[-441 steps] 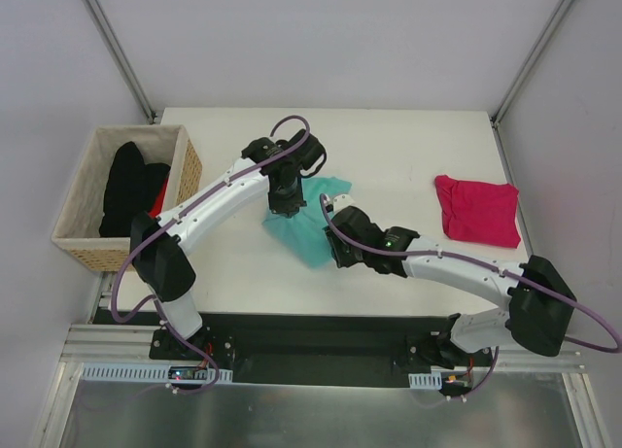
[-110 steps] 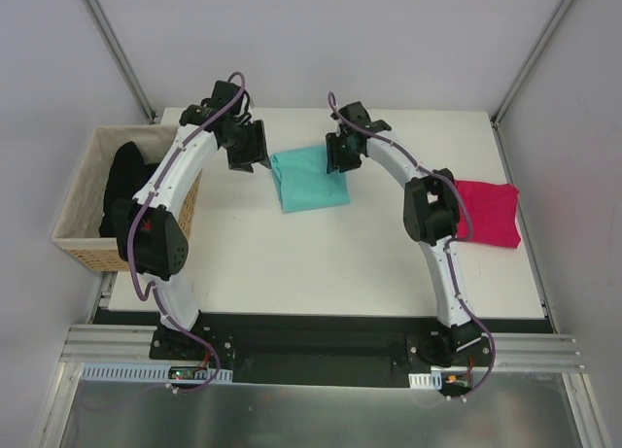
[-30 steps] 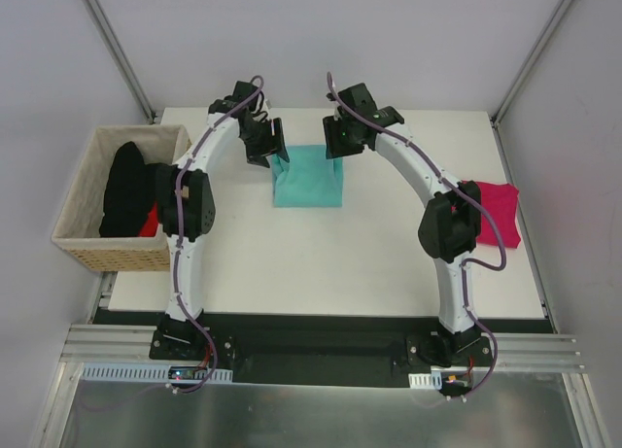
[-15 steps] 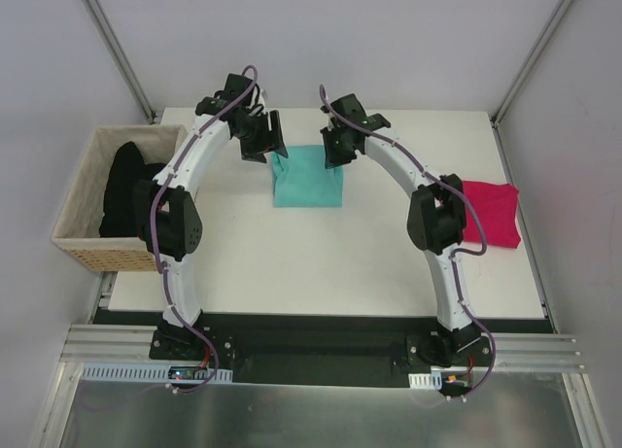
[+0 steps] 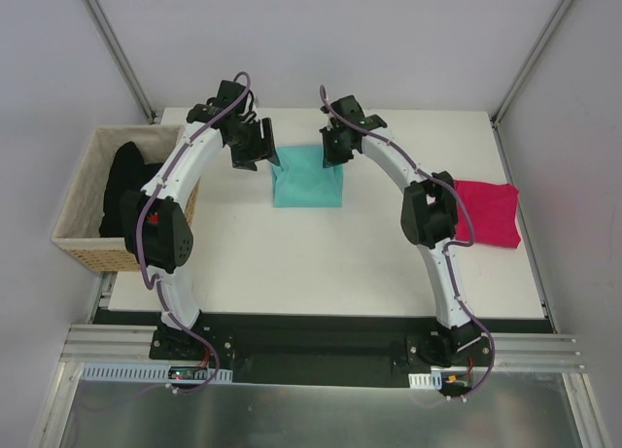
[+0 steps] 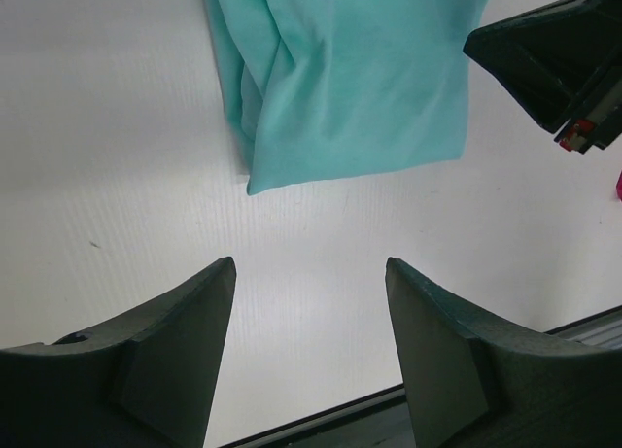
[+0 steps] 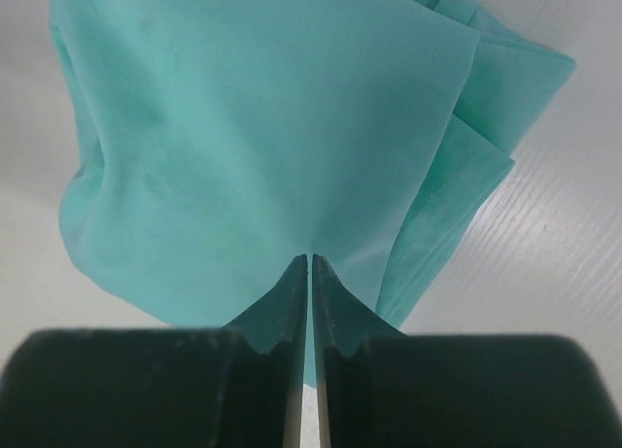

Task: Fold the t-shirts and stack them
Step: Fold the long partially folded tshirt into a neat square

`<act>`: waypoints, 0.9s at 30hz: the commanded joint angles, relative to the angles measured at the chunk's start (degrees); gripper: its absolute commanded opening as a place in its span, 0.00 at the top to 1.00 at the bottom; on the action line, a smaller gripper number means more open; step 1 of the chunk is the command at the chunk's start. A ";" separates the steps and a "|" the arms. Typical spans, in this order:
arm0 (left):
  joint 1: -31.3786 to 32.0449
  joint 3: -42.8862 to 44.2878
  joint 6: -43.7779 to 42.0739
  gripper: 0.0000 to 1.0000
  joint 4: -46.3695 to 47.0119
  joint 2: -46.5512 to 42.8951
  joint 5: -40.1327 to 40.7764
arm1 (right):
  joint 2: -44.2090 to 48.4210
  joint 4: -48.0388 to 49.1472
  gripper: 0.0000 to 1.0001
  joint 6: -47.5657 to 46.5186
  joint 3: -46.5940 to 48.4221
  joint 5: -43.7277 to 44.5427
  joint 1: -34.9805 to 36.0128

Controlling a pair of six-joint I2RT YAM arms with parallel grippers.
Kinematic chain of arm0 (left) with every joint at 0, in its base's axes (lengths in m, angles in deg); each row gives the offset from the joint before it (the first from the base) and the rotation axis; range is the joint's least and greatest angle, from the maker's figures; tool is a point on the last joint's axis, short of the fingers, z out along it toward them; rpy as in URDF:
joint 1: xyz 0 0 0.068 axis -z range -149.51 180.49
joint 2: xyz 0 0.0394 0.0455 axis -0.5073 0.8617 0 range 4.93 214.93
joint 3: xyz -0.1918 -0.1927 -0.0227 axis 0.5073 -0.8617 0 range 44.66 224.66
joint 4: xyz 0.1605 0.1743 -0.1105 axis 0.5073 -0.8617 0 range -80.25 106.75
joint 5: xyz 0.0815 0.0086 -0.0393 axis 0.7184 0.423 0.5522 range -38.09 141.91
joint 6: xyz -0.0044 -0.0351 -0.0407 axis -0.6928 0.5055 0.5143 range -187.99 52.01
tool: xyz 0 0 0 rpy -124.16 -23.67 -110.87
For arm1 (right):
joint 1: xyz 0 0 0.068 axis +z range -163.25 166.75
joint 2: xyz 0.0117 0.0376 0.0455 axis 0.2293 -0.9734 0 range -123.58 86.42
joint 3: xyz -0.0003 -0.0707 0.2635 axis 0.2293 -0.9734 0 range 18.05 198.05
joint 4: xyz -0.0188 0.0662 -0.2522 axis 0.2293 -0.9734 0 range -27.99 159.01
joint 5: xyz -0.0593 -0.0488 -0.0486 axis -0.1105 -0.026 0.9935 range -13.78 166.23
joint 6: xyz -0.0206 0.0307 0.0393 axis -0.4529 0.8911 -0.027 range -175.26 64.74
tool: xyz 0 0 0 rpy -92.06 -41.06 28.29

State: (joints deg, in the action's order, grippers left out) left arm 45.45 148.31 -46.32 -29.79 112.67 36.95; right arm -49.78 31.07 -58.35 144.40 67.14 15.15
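A folded teal-green t-shirt (image 5: 307, 181) lies flat at the back middle of the table. My right gripper (image 5: 333, 155) stands over its far right corner, and in the right wrist view its jaws (image 7: 310, 258) are shut, empty above the teal cloth (image 7: 262, 118). My left gripper (image 5: 255, 149) hovers open just left of the shirt's far left corner; in its wrist view the fingers (image 6: 309, 263) frame bare table, with the teal shirt (image 6: 360, 88) beyond them. A folded magenta-pink t-shirt (image 5: 488, 212) lies at the table's right.
A tan woven basket (image 5: 78, 190) stands off the table's left edge, holding black t-shirts (image 5: 126, 186) and a bit of red cloth. The right gripper's dark body (image 6: 554, 64) shows at the upper right of the left wrist view.
The right jaws have shut above the teal shirt's far right corner. The left gripper has drawn a little left, off the shirt's edge, now open.
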 commanded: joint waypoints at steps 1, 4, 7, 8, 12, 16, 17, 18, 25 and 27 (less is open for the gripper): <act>-0.02 0.40 -0.31 0.37 -0.74 -3.51 0.72 | -2.66 1.11 0.94 2.56 2.41 -3.48 -0.45; -0.02 1.54 -0.93 0.37 -1.53 -2.98 0.81 | -3.46 1.02 0.96 2.92 2.16 -3.93 -0.45; -0.02 2.69 -1.63 0.37 -2.23 -2.10 1.16 | -1.96 3.03 0.93 4.67 1.36 -3.14 -0.19; -0.02 3.30 -1.81 0.37 -2.32 -1.49 1.16 | -1.96 2.95 0.92 4.67 2.32 -3.14 -0.28; -0.02 4.80 -2.07 0.37 -3.11 -0.17 0.81 | -3.37 1.99 0.86 5.46 3.82 -3.31 -0.45; -0.11 5.33 -2.33 0.37 -3.81 0.36 1.07 | -3.28 2.51 0.84 6.61 1.72 -3.14 -0.45; -0.11 5.24 -2.42 0.37 -3.82 0.54 1.25 | -3.02 2.69 0.84 6.78 1.02 -2.87 -0.45; -0.11 5.15 -2.42 0.37 -3.90 0.54 1.25 | -2.58 3.04 0.84 7.05 -0.64 -1.39 -0.37; -0.11 6.47 -2.07 0.37 -4.34 2.64 0.81 | 0.67 4.01 0.86 10.82 -5.05 3.63 -0.37; -0.11 6.91 -1.90 0.37 -4.34 3.26 0.46 | 1.20 3.66 0.85 11.26 -5.49 4.77 -0.45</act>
State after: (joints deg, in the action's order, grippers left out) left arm 45.43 152.34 -47.85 -32.83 114.95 37.46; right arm -53.78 34.37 -49.85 139.87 68.13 14.73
